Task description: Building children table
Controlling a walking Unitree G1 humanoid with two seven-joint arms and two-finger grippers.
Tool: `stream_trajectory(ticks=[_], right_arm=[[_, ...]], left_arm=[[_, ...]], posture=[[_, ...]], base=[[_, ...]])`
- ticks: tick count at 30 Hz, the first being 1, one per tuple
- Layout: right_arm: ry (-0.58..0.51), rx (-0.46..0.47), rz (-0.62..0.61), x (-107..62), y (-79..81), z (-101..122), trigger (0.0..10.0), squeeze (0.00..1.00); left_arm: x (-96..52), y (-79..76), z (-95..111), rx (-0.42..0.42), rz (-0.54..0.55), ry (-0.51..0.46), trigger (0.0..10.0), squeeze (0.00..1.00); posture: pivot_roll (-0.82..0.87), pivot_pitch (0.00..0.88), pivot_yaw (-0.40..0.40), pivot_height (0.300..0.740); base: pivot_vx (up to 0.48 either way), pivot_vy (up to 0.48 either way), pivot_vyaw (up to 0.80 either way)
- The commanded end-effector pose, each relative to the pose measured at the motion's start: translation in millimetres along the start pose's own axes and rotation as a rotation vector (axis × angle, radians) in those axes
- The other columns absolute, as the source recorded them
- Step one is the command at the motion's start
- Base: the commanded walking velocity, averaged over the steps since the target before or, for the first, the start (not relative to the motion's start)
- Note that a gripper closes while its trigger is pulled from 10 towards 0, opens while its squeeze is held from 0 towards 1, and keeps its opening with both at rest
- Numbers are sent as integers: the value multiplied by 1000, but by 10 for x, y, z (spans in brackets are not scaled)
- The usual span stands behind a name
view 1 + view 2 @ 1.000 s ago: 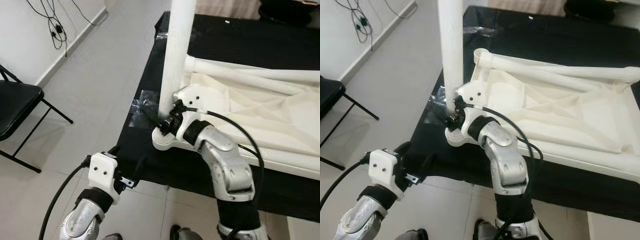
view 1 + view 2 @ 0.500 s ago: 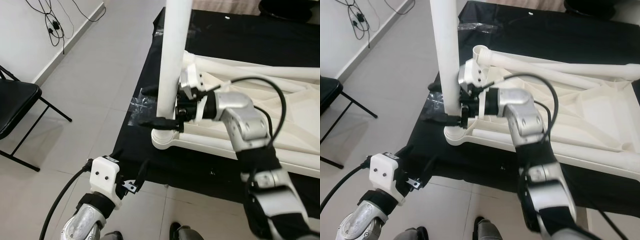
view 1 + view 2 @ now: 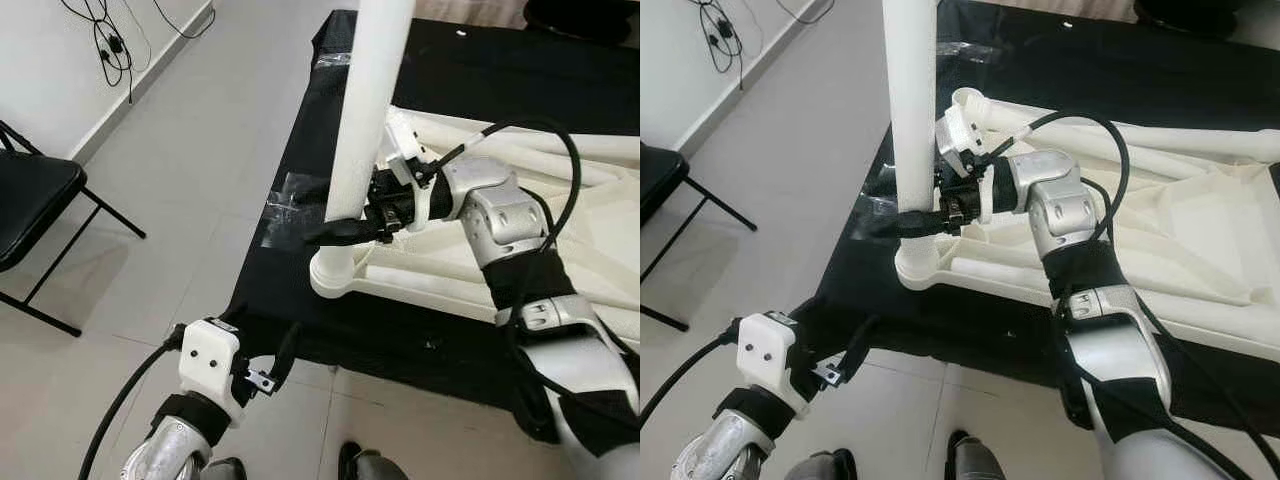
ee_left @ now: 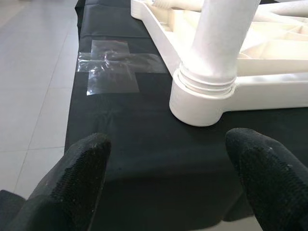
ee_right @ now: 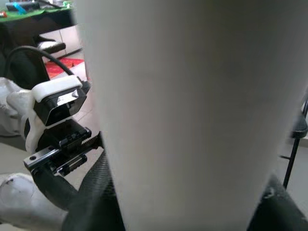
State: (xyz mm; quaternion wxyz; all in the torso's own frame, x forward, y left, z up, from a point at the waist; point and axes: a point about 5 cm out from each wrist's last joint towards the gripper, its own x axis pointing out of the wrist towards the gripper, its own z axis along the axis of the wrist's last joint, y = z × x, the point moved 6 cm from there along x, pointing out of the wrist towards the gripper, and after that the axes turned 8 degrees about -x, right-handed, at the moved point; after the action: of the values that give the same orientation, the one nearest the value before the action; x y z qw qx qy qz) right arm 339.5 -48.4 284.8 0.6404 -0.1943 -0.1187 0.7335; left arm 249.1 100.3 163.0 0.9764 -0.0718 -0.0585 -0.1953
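Nearest, the left gripper (image 3: pixel 262 362) hovers low at the near edge of the black table (image 3: pixel 300 190), fingers spread and empty. Just beyond it, the white leg (image 3: pixel 365 120) stands upright, long axis vertical, seated in the corner socket (image 4: pixel 202 98) of the overturned tabletop (image 3: pixel 1140 230). The right gripper (image 3: pixel 920 222) clasps the leg's base from the right, fingers on either side.

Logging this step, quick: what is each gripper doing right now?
Left gripper: open, holding nothing, near the mat edge.
Right gripper: fingers around the white table leg.
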Motion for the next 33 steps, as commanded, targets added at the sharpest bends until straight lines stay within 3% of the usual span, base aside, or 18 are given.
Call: stream_trajectory(ticks=[1, 4, 7, 9, 11, 12, 14, 15, 19, 20, 21, 22, 26, 27, 31, 33], right_arm=[[18, -5, 24, -21, 106, -81, 0, 0], [55, -32, -62, -88, 156, -166, 0, 0], [143, 9, -338, -111, 73, -341, 0, 0], [289, 46, -723, -170, -66, -594, 0, 0], [525, 82, -1160, -447, 137, -875, 0, 0], [513, 120, -1110, -287, 313, -911, 0, 0], [427, 183, -1032, 62, 479, -872, 0, 0], [391, 201, -1016, 181, 459, -845, 0, 0], [326, 182, -1004, 376, 296, -745, 0, 0], [315, 170, -1000, 405, 249, -718, 2314, 0], [311, 164, -1000, 415, 222, -704, 2314, 0], [292, 149, -1020, 422, 168, -630, 10000, 0], [226, 134, -1016, 437, 121, -483, 10000, 0], [192, 145, -993, 450, 113, -436, 10000, 1000], [74, 160, -883, 516, 112, -269, 10000, 1000], [-14, 145, -737, 584, 141, -149, 10000, 1000]], left_arm=[[-20, -5, -34, -1, 2, 19, 10000, 0], [-7, -4, -35, -3, 3, 17, 10000, 0], [-2, 0, -35, -3, 4, 14, 10000, 0], [0, 13, -35, -2, 6, 12, 10000, 0], [5, 42, -29, -1, 8, 10, 10000, 0], [9, 50, -25, -1, 9, 9, 10000, 0], [34, 45, -24, 4, 4, 8, 10000, 0], [47, 52, -34, 6, 2, 9, 10000, 0], [77, 76, -73, 7, 1, 14, 10000, 0], [90, 76, -76, 9, 0, 14, 10000, 0], [99, 76, -77, 10, -1, 13, 10000, 0], [102, 81, -76, 11, 3, 11, 10000, 0], [93, 104, -71, 17, 18, 7, 10000, 0], [87, 109, -69, 18, 21, 6, 10000, 0], [78, 113, -66, 19, 25, 5, 10000, 0], [77, 112, -68, 19, 24, 4, 10000, 0]], posture=[[99, 279, -66, 740], [90, 276, -74, 740], [80, 275, -85, 740], [72, 273, -92, 740], [46, 269, -81, 740], [44, 269, -76, 740], [43, 273, -63, 740], [38, 250, -59, 740], [49, 228, -61, 740], [54, 217, -65, 740], [54, 217, -65, 740], [54, 217, -65, 740], [56, 217, -71, 740], [65, 213, -77, 740], [68, 213, -78, 740], [64, 216, -78, 740]], base=[[0, 0, 0], [0, 0, 0], [0, 0, 0], [0, 0, 0], [0, 0, 0], [0, 0, 0], [0, 0, 0], [0, 0, 0], [0, 0, 0], [0, 0, 0], [0, 0, 0], [0, 0, 0], [0, 0, 0], [0, 0, 0], [0, 0, 0], [0, 0, 0]])
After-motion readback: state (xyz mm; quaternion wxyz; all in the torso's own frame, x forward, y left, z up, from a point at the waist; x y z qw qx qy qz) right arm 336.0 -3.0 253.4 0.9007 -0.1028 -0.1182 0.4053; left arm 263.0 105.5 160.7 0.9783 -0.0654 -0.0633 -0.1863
